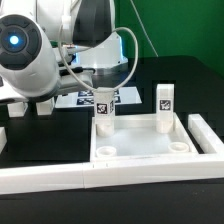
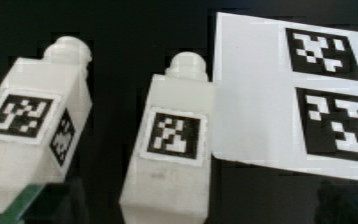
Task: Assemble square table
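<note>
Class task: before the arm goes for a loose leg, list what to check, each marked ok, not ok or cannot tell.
1. Gripper open and empty: ok.
2. Loose leg and second loose leg apart from each other: ok.
3. Second loose leg clear of the marker board: cannot tell.
4. Near sockets of the square table slab free: ok.
5. Standing leg and other standing leg fully seated: cannot tell.

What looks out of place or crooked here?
Nothing stands out. Two legs stand upright in the far corners of the tabletop; two loose legs lie beside the marker board.
</note>
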Tool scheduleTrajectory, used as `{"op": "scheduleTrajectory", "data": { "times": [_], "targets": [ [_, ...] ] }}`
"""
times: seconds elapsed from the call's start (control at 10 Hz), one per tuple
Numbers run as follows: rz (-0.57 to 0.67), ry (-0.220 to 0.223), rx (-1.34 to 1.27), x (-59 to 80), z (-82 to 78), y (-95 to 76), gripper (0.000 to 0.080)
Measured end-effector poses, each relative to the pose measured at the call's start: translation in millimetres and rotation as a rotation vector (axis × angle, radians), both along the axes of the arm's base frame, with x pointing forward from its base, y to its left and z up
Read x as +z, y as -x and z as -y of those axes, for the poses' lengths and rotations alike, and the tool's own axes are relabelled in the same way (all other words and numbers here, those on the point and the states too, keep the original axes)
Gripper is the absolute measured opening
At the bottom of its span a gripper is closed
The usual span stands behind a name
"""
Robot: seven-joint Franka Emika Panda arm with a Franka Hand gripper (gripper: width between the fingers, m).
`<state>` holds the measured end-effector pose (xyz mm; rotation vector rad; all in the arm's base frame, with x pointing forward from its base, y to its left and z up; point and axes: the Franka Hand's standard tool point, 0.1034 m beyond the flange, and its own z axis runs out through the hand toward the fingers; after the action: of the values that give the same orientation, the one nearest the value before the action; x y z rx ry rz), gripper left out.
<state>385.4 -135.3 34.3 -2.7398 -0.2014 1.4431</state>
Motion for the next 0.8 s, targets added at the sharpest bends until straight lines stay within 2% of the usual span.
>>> {"op": "scheduleTrajectory", "data": {
  "times": [0.4, 0.6, 0.7, 0.8],
  "targets": [
    [-0.008, 0.0, 0.016, -20.0, -2.1, 13.1, 0.0648],
    [-0.006, -0.007, 0.023, -19.9, -3.3, 11.8, 0.0646],
    [-0.007, -0.01, 0.027, -20.1, -4.0, 11.8, 0.0476],
    [-0.007, -0.013, 0.031, -20.2, -4.5, 11.7, 0.0476]
  ]
}}
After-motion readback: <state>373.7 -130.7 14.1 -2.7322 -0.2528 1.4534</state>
